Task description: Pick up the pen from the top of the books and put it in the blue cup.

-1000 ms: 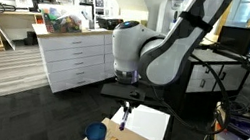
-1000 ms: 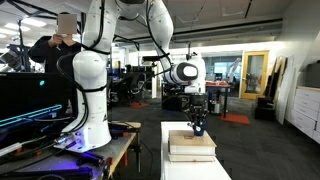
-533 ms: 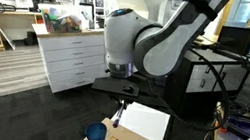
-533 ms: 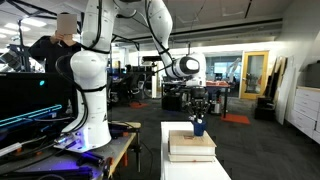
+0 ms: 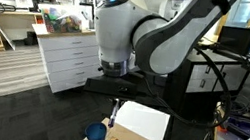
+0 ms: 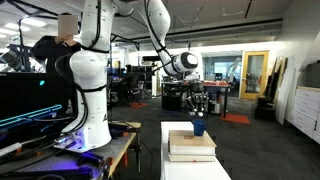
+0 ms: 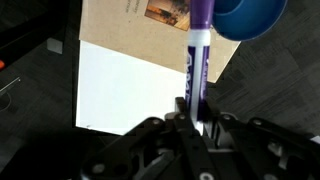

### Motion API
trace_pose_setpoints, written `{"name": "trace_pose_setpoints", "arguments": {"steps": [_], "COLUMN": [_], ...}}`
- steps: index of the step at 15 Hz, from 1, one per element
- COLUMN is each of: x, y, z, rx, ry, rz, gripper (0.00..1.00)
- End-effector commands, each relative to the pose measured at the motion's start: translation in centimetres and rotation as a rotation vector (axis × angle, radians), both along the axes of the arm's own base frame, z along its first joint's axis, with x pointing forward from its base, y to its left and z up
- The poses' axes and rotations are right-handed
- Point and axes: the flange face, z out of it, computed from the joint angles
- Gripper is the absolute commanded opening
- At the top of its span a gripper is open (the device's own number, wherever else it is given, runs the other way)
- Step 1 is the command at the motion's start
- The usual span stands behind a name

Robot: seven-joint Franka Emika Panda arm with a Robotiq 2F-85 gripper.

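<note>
Wrist view: pen (image 7: 197, 52) in hand (image 7: 194, 112)

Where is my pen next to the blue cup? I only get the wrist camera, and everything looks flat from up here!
Observer: In an exterior view the pen hangs upright in the air. Its lower tip looks just above the rim of the blue cup and a little to one side, not inside.
Operator: How tall is the pile of books?
Observer: Low. From the side the books are a short stack, and the cup's rim shows above their top.
Operator: Is anybody close by?
Observer: A person stands in the background, behind the arm.
</note>
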Motion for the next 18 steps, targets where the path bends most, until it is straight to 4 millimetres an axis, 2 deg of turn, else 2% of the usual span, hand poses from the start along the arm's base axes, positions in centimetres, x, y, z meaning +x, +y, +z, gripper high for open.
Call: {"name": "trace_pose_setpoints", "arguments": {"steps": [1, 8, 18], "x": [-0.3, 0.0, 0.8], "y": [1.2, 3.7, 5.1], "z": [1.1, 1.1, 1.7], "rx": [-0.042, -0.06, -0.066], "ry": [-0.027, -0.07, -0.218], "rz": [0.026, 0.16, 0.332], "gripper": [0.06, 0.06, 0.06]}}
